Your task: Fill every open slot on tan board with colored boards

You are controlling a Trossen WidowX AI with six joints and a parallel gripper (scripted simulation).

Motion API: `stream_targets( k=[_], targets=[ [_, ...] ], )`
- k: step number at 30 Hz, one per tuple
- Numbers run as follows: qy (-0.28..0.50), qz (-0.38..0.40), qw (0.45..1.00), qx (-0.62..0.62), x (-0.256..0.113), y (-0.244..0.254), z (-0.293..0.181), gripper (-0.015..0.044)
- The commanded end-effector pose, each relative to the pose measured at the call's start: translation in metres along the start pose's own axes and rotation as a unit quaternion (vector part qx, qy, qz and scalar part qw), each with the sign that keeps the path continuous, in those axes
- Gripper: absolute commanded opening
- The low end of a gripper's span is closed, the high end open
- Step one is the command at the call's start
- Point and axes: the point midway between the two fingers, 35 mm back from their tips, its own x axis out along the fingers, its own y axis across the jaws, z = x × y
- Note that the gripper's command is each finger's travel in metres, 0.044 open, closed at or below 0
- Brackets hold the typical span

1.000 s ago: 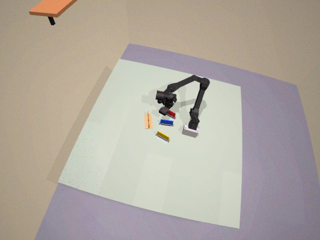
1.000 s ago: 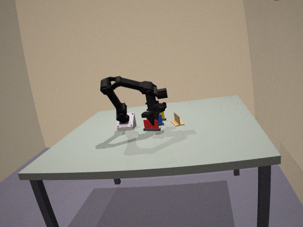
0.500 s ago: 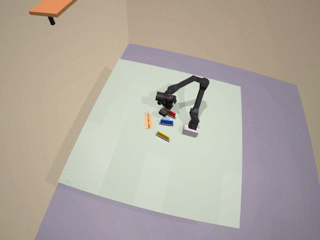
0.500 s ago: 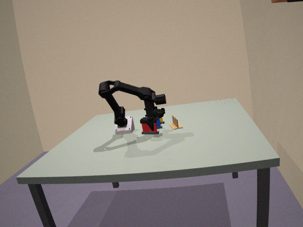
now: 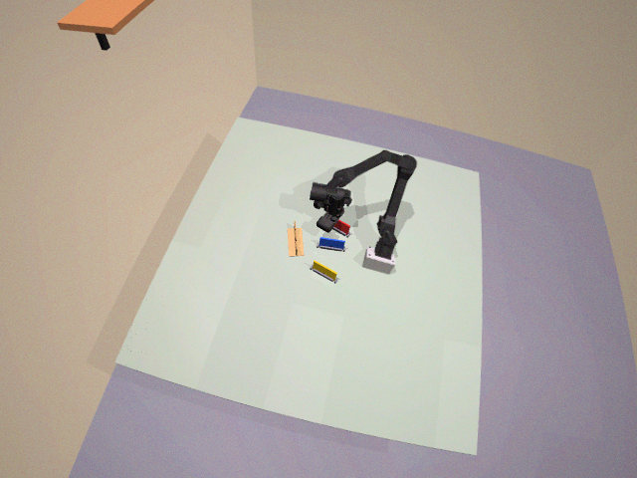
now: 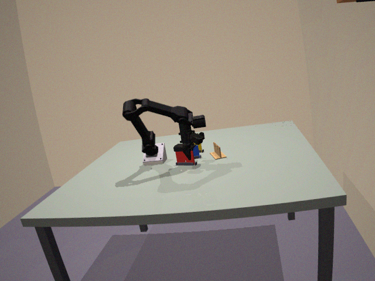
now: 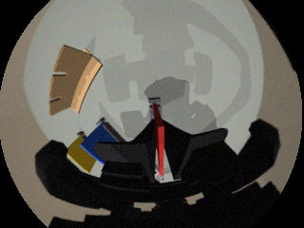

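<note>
The red board (image 5: 342,226) (image 6: 183,156) (image 7: 161,147) stood upright in its holder (image 6: 186,164) (image 7: 154,101), the low grey base keeping it on edge so that its faces were free to be gripped. The gripper (image 6: 187,153) (image 7: 161,138) had come down over it from above and was nearly closed, its fingers stopped by the board's thin body and pinching it, one on each face; a hold on the broad faces should have left the lower edge, where the notch presumably was, free for the joint. No lift showed: the board's foot was at the holder, so the step in hand looked to be the grasp, with raising it straight out next. Beside it the blue board (image 5: 331,243) (image 6: 195,150) (image 7: 100,142) waited in a holder of its own, and beyond that the yellow board (image 5: 324,270) (image 6: 200,147) (image 7: 82,154), each on edge, likely for the same kind of pick. Apart from them stood the tan board (image 5: 295,240) (image 6: 217,150) (image 7: 68,85), upright on its flat foot, two slots open in the wrist view, cut into its edge to take boards crosswise. None was filled there. The red board probably needed turning before it met a slot squarely, and a tilt in so narrow a grip could have made the notch bind on the way down.
</note>
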Motion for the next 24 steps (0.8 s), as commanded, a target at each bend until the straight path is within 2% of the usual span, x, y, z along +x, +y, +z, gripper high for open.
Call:
stream_targets(
  k=[1,24],
  targets=[
    [-0.002,0.0,1.0,0.002,-0.007,0.0,0.001,0.0],
    [-0.002,0.001,1.0,0.001,-0.054,0.0,0.001,0.0]
  ],
)
